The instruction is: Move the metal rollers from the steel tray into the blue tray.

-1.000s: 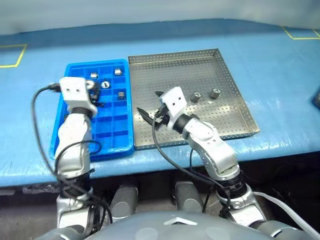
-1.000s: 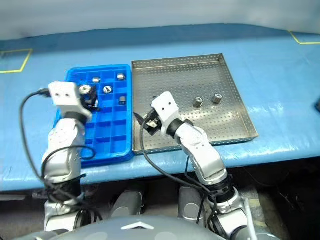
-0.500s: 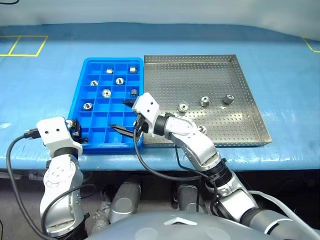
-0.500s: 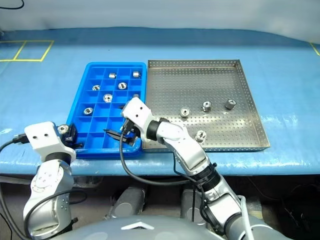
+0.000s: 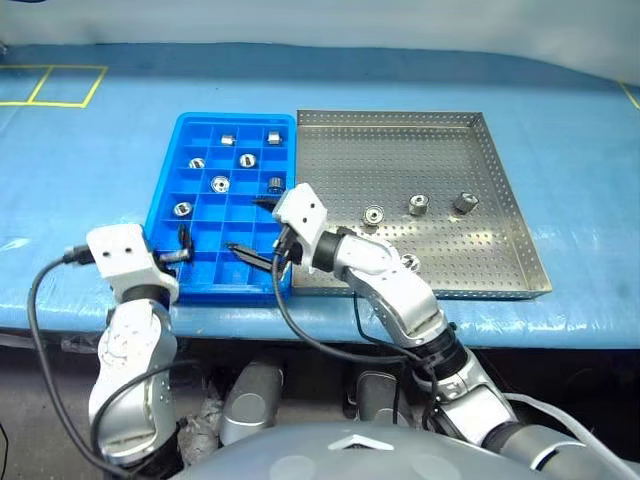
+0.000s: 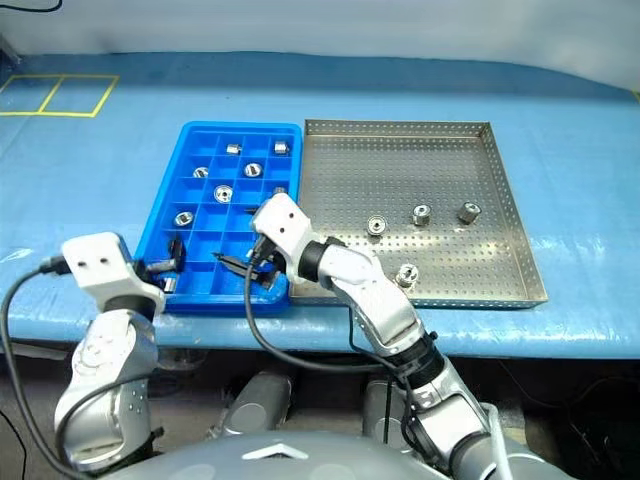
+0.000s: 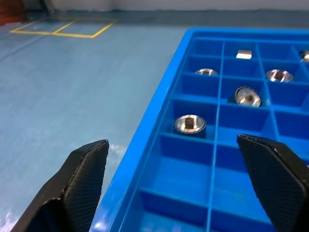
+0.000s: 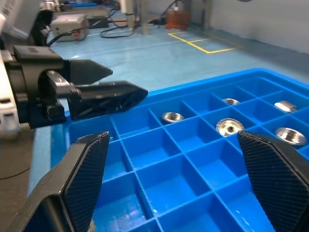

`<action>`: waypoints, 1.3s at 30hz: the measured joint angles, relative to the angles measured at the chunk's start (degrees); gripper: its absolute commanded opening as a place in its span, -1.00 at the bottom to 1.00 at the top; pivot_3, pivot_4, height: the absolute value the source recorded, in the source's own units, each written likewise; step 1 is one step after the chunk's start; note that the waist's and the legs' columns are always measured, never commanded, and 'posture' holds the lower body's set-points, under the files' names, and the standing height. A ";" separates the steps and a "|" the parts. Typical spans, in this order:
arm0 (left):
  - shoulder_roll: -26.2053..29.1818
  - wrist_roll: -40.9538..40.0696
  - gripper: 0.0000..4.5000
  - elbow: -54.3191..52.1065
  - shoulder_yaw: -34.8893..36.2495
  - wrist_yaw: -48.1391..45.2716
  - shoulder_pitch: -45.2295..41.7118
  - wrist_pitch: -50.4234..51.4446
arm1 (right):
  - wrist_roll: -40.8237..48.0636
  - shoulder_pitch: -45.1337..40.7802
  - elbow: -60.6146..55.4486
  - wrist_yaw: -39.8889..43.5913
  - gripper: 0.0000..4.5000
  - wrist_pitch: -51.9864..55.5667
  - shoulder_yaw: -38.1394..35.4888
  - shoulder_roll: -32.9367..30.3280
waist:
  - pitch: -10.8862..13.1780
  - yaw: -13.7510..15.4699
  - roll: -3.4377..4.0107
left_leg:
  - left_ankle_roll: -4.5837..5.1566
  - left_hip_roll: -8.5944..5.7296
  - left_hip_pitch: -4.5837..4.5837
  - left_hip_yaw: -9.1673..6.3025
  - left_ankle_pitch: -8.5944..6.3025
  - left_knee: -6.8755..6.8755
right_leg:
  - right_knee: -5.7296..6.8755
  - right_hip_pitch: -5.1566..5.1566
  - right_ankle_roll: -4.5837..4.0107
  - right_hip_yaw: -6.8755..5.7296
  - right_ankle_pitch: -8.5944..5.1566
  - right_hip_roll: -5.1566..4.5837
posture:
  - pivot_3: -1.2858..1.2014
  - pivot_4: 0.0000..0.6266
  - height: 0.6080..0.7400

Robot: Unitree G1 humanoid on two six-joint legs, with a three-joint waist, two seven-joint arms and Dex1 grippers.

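While left tool point(image 5: 183, 247), right tool point(image 5: 245, 224) gape, steel tray point(image 5: 400, 150): four metal rollers point(image 5: 374, 213), blue tray point(image 5: 215, 262): maybe seven

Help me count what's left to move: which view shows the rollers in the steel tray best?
The left eye view: four rollers lie apart on the steel tray, one close beside the right arm. The right eye view shows the same four. Both wrist views look over the blue tray instead, with rollers already in its compartments.

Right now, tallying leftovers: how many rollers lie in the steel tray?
4 rollers: three in a row across the steel tray, one near its front rim; the right arm may hide more.
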 measured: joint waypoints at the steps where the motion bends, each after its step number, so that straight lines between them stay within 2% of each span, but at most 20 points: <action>1: 0.75 -0.56 0.99 0.33 -0.57 -0.97 -2.19 0.21 | 0.00 0.86 -1.32 -0.77 1.00 0.57 -1.37 -0.90 | 0.00 0.02 0.00 | 0.00 -0.01 -0.01 -0.01 0.00 0.01 | 0.00 0.00 0.01 0.00 0.01 0.00 | 0.15 -0.52 1.00; 5: 5.41 -2.37 0.99 6.22 -3.66 -5.54 -11.25 0.38 | -1.28 5.93 -6.71 -4.57 1.00 3.52 -6.40 -5.54 | -0.01 -0.83 0.00 | -0.01 -0.01 -0.01 0.04 0.01 0.00 | -0.01 0.00 0.06 0.01 0.04 0.00 | 0.07 -0.52 1.00; 8: 7.43 -2.52 0.99 15.45 -7.27 -9.60 -18.05 0.25 | -1.31 10.41 -11.07 -7.16 1.00 6.11 -9.87 -7.34 | 0.00 -2.43 -0.01 | 0.00 -0.01 -0.04 0.03 0.00 0.00 | -0.01 0.00 0.10 0.01 0.06 -0.01 | 0.03 -0.52 1.00; 16: 7.75 -0.52 0.99 36.81 -19.90 -17.29 -32.04 -7.33 | -2.59 16.03 -17.98 -12.63 1.00 9.37 -13.20 -8.86 | 0.00 -7.34 -0.01 | 0.06 0.01 -0.04 0.15 -0.03 0.02 | -0.08 -0.02 0.17 0.04 0.09 -0.05 | -0.07 -0.52 1.00; 26: 4.73 2.85 0.99 54.52 -26.60 -21.30 -36.25 -13.98 | -3.59 18.92 -21.60 -16.45 1.00 10.37 -13.40 -8.33 | 0.00 -10.13 -0.01 | 0.10 0.01 -0.03 0.22 -0.05 0.08 | -0.06 -0.01 0.25 0.09 0.13 -0.06 | -0.12 -0.52 1.00; 39: 1.23 5.44 0.99 69.51 -28.43 -25.79 -39.74 -23.25 | -3.65 18.61 -21.47 -17.71 1.00 10.35 -12.46 -7.08 | 0.00 -10.22 0.00 | 0.12 0.00 -0.02 0.23 -0.05 0.13 | -0.07 0.02 0.31 0.13 0.16 -0.06 | -0.11 -0.52 1.00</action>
